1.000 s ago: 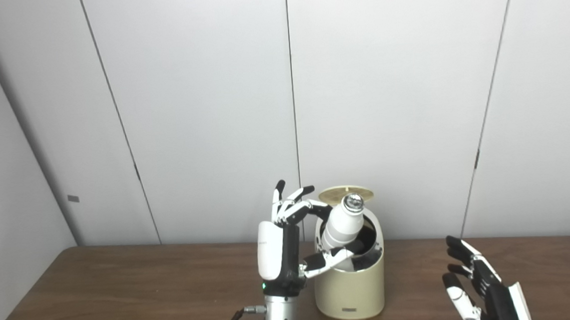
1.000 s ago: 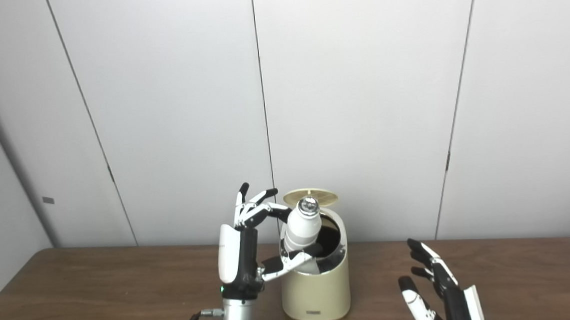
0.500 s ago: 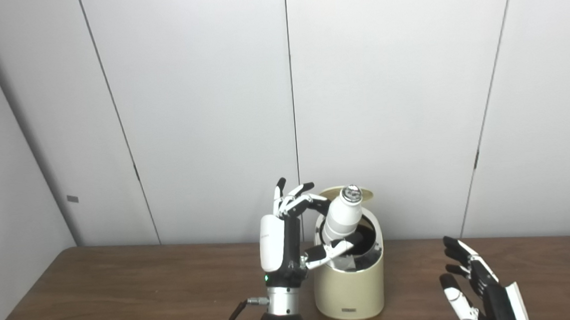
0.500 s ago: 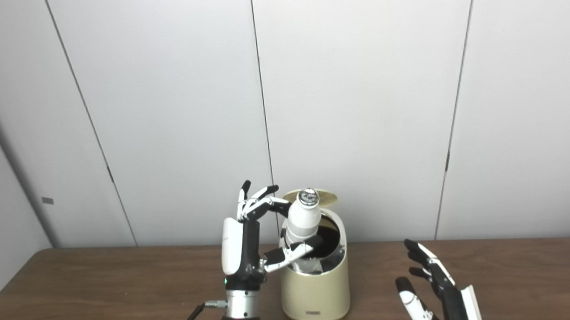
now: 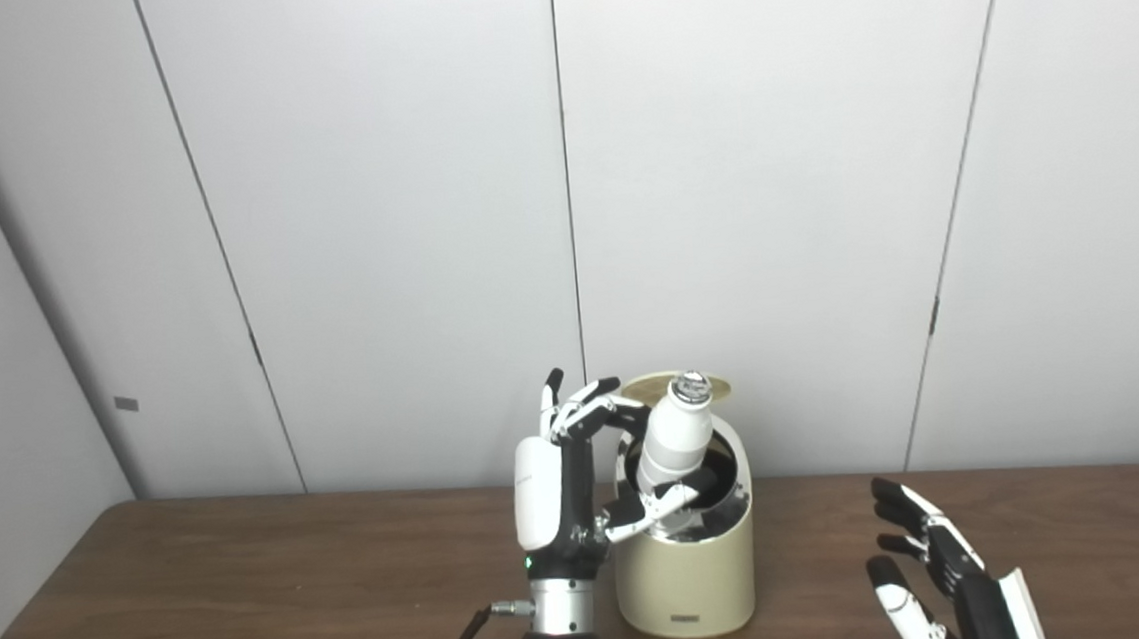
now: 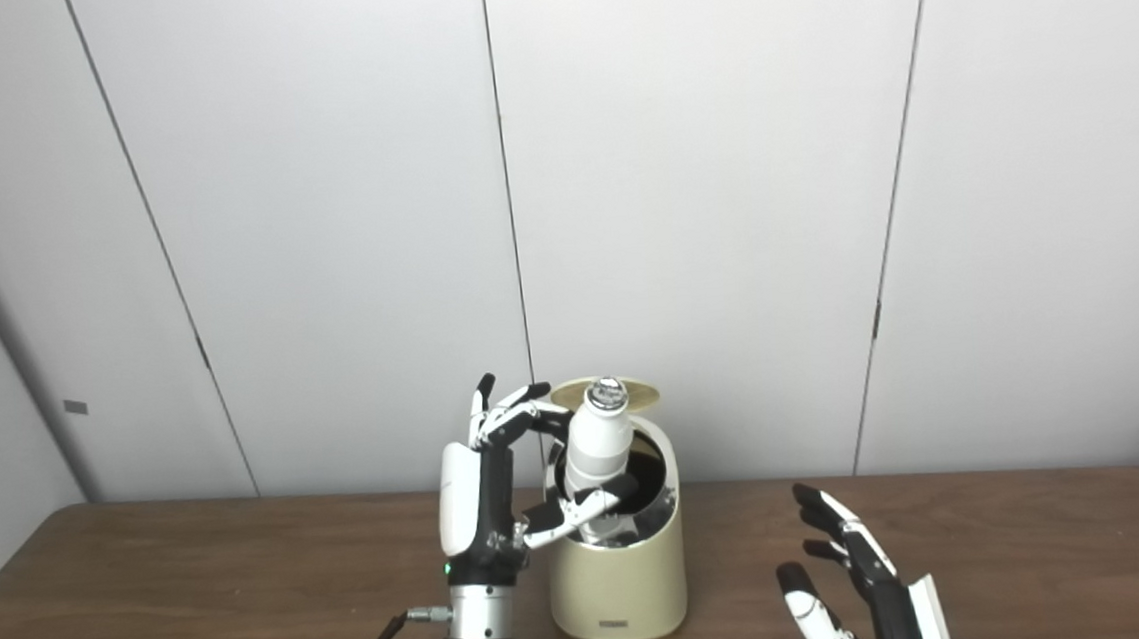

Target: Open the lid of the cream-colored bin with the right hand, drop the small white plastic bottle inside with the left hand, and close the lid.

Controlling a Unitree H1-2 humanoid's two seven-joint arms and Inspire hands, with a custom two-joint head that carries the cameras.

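Observation:
The cream-colored bin stands on the brown table, its round lid raised at the back. My left hand stands upright just left of the bin and is shut on the small white plastic bottle. The bottle tilts with its silver cap up and its base inside the bin's dark opening. My right hand is open, fingers spread, low at the right, well apart from the bin.
The brown wooden table runs across the bottom of the view. Grey wall panels stand right behind the bin. A dark cable hangs from the left wrist.
The bottle has turned more upright and sunk lower into the bin's opening with the left hand. The whole picture has shifted slightly left, so the camera moved. The right hand has stayed put.

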